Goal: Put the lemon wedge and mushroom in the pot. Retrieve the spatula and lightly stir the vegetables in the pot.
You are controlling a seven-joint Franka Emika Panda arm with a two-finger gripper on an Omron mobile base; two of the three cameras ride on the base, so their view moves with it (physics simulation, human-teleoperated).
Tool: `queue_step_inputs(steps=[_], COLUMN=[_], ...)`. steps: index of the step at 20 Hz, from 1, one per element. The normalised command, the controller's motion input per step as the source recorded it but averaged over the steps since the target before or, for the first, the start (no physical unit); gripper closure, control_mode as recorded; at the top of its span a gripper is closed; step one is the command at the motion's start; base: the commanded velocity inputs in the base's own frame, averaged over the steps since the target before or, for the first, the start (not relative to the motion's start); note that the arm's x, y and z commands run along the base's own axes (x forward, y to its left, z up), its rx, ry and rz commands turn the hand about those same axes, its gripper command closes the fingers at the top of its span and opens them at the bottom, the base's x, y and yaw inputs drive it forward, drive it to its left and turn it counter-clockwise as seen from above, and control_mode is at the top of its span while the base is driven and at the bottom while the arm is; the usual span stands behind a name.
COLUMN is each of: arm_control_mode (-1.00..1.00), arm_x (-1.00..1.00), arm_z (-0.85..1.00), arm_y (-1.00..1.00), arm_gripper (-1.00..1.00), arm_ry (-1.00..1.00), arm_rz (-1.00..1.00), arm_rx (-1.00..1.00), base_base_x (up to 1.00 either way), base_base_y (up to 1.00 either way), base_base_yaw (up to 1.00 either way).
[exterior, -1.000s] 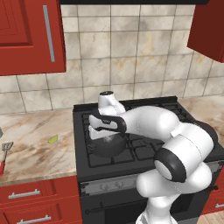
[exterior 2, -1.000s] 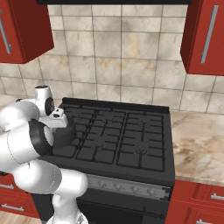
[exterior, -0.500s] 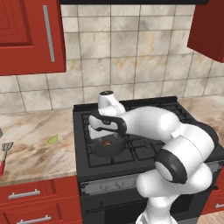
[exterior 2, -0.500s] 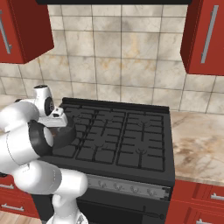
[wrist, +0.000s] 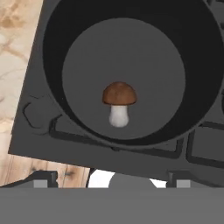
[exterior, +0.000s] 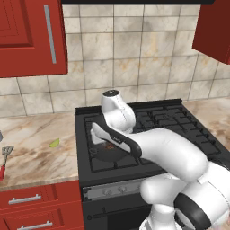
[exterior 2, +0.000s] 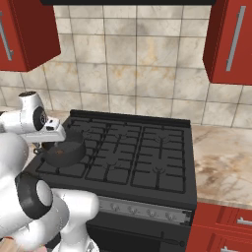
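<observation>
The mushroom is seen lying on the floor of the pot, which sits on the stove's front-left burner. The gripper is held just above the pot, fingers spread apart, nothing gripped. The lemon wedge lies on the counter left of the stove; the spatula, prob. partly cropped, lies further left.

Even, bright rendered light; soft and low in detail.
No glare or hard shadows on the tiles and counter. The pot is dim inside, its dark wall merging with the stove. Edges look slightly blurred throughout, without lens distortion.
</observation>
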Motion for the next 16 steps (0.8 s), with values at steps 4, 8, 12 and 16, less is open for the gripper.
queue_step_inputs(steps=[4,8,12,16], arm_control_mode=[-1.00,-1.00,-1.00,-1.00], arm_x=[-0.75,-0.43,-0.21,-0.02], arm_z=[0.34,0.19,0.16,0.00], arm_y=[-0.07,-0.26,-0.36,-0.31], arm_gripper=[-1.00,-1.00,-1.00,-1.00], arm_ry=[-0.11,-0.08,-0.04,0.00], arm_rz=[0.00,-0.01,-0.04,-0.03], arm_rx=[0.00,0.00,0.01,0.01], base_base_x=[0.00,0.00,0.00,0.00], base_base_y=[0.00,0.00,0.00,0.00], base_base_yaw=[0.00,0.00,0.00,0.00])
